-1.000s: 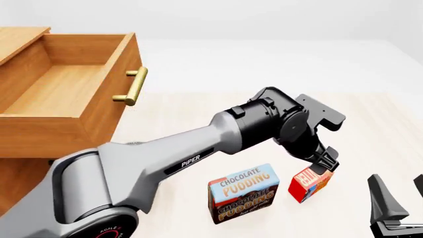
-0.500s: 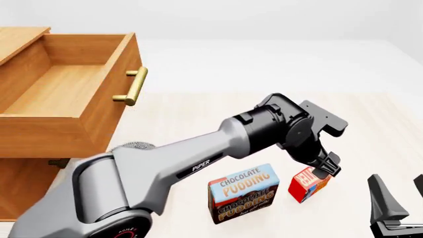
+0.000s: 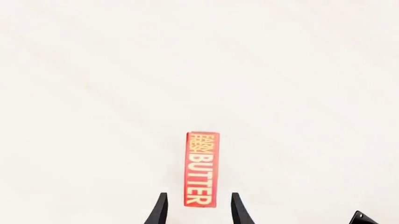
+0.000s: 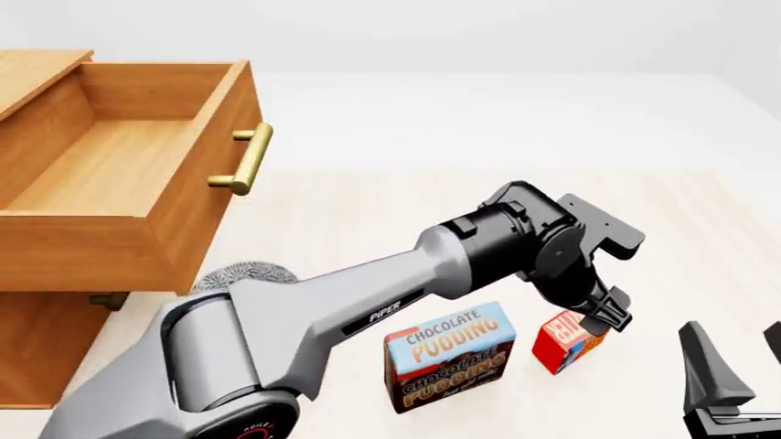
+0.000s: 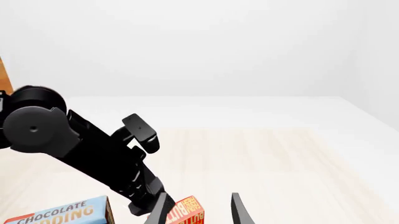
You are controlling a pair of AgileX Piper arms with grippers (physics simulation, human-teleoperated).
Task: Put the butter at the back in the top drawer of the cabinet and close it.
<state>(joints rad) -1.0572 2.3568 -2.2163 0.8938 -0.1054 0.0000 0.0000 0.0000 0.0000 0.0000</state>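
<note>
Butter (image 4: 569,340) upright on the desk near its front edge, not yet gripped.

Butter stands just beside the Chocolate Pudding box (image 4: 449,356), on that box's right. The left gripper (image 3: 197,210) hangs directly above it, fingers parted to either side of the box's narrow top face with a small gap on each — holding nothing. The right gripper (image 5: 198,209) sits idle near the desk's front right corner, jaws apart and empty. The top drawer (image 4: 116,178) of the cabinet (image 4: 49,338) stands pulled out at the desk's left, well apart from the butter. Risk, in my judgement: clearance is slim, so an off-centre descent could tip the box or push it against the pudding box; a shallow grip could slip in carriage.
</note>
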